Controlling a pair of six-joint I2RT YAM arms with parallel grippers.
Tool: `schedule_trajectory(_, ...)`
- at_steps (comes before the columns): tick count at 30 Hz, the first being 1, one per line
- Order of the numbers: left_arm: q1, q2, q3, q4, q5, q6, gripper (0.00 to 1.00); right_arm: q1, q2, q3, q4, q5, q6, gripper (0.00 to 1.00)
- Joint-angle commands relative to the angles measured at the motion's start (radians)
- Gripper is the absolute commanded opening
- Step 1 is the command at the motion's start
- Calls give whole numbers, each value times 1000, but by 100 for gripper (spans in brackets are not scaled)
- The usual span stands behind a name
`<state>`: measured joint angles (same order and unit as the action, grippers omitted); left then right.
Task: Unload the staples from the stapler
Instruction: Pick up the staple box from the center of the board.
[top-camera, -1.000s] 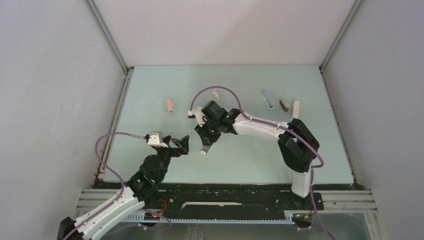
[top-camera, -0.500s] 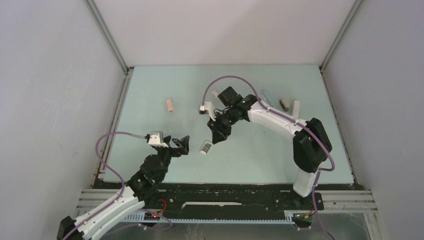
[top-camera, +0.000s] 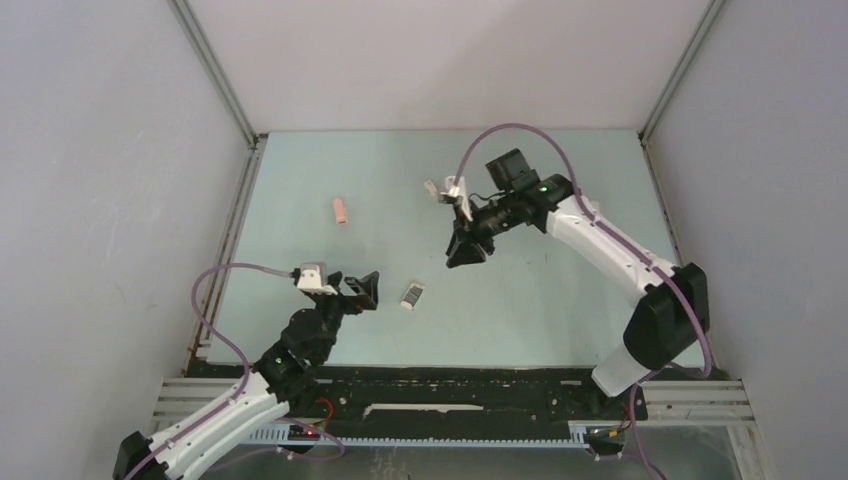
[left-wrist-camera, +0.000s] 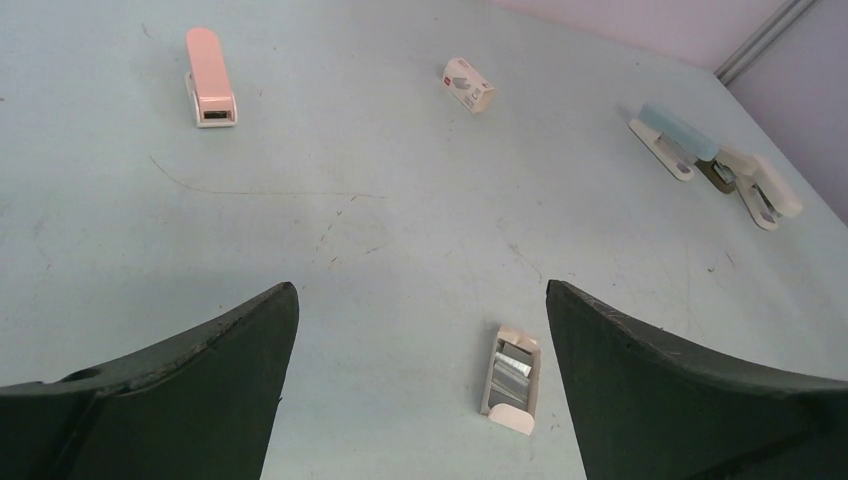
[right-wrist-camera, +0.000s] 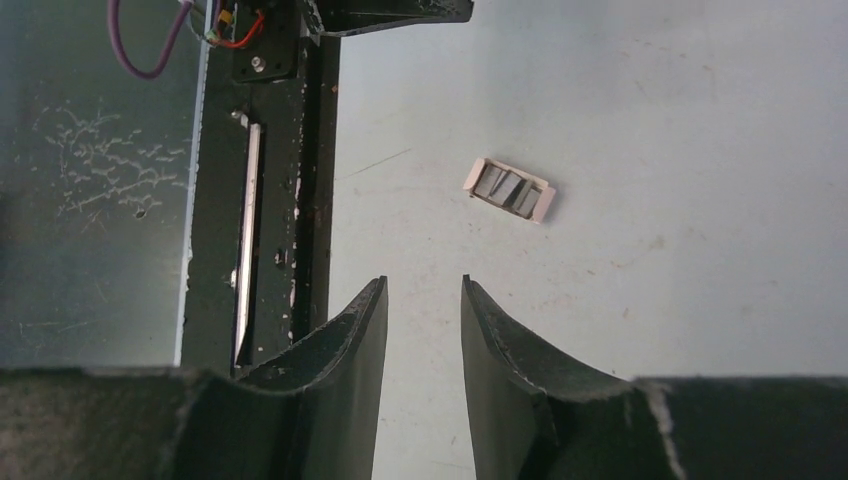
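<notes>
Grey staples (left-wrist-camera: 512, 368) lie as short strips in a small open cardboard tray (top-camera: 412, 294) on the table; the right wrist view shows the staples (right-wrist-camera: 508, 188) too. My left gripper (left-wrist-camera: 420, 290) stands wide open just left of the tray, its jaws empty, seen from above as the left gripper (top-camera: 362, 289). My right gripper (top-camera: 463, 254) hangs above the table, behind and right of the tray. The right gripper (right-wrist-camera: 423, 285) is open by a narrow gap with nothing in it. A pink stapler (left-wrist-camera: 210, 78) lies far left.
A small white box (left-wrist-camera: 468, 84) lies at the back middle. A blue stapler (left-wrist-camera: 672, 138) and a brown and white one (left-wrist-camera: 752, 182) lie at the back right. The black base rail (right-wrist-camera: 290, 150) runs along the near table edge.
My right arm has swung up and back to the right, away from the tray, which stays on the table. The left arm has not moved.
</notes>
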<state>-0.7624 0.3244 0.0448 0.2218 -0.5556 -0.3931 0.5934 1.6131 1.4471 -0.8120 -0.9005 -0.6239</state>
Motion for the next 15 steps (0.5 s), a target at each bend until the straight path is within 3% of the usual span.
schedule_trajectory(1, 8, 12, 2, -13, -27, -18, 100, -68, -113, -42, 35, -113, -21, 42)
schedule_trajectory(7, 9, 59, 28, -2, 19, -66, 100, -136, -230, -128, 167, -148, 46, 44)
schedule_trajectory(15, 32, 295, 118, 52, 128, -135, 93, -203, -293, -191, 238, -197, 91, 46)
